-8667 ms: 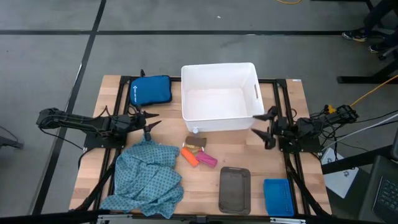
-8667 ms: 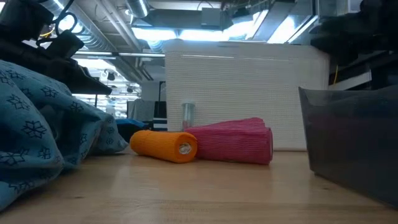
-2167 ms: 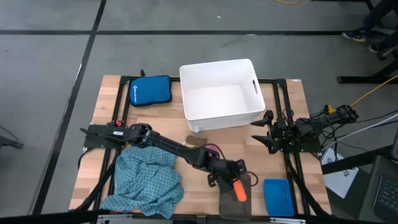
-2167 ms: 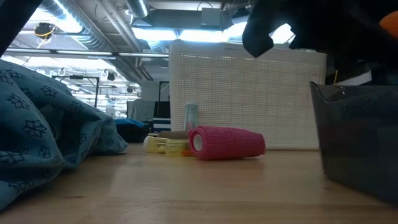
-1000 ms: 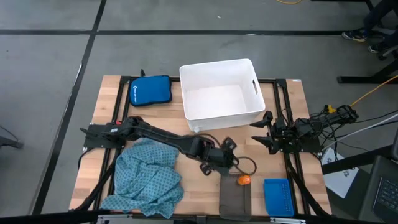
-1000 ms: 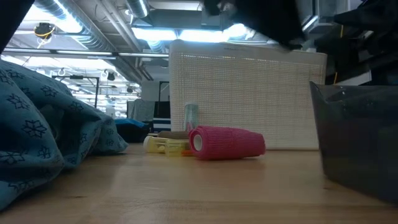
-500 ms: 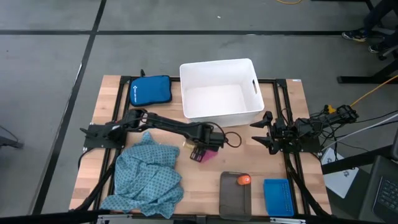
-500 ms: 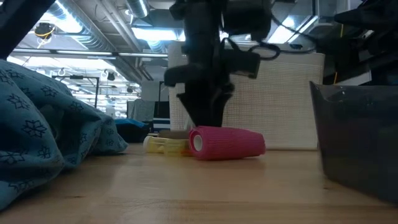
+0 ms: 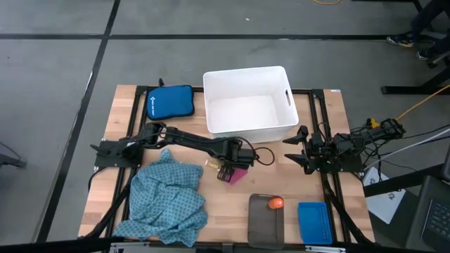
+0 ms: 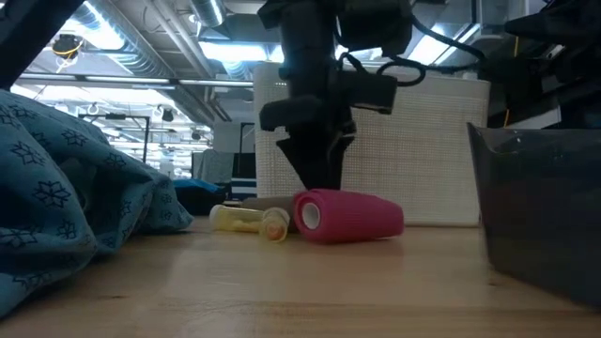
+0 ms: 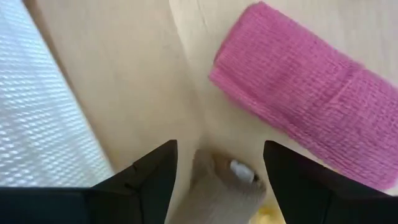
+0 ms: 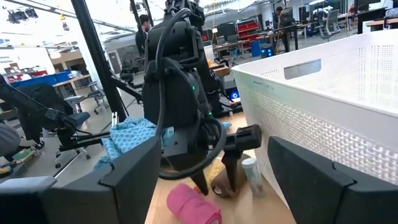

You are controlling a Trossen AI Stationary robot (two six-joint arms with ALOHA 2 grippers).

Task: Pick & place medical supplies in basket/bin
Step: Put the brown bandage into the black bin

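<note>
Left tool (image 9: 228,169): fingers apart, poised point-down just beside the pink roll (image 9: 238,173), on the side toward the tub (image 9: 247,102); nothing is held.
Left wrist view: the two fingers straddle a tan roll (image 11: 224,186), with the pink roll (image 11: 298,134) lying just beyond the fingertips.
Right tool (image 9: 299,146): waits with fingers apart beside the tub's right end, well clear of the pink roll.
Pink roll: lies on its side on the table (image 9: 211,204), just in front of the tub, touching or nearly touching the tan roll.
Small pieces: a yellowish tube (image 10: 246,219) and the tan roll sit just left of the pink roll (image 10: 349,215) in the low view.
Orange roll (image 9: 275,203): already in the grey tray (image 9: 265,218), in front of the pink roll.
Cloth (image 9: 167,197): heaped on the table, left of the pink roll, not yet binned.
Step in hand: judged to be the pick of one roll; which of the two is meant cannot be told.
Doing it well: centre the gap on a single roll, across its width, before closing. Lower until the fingertips nearly meet the table.
Risk: the rolls lie close together, so a finger may nudge the neighbour and set it rolling.
Handling: the pink roll looks soft and should give slightly under a gentle squeeze.
</note>
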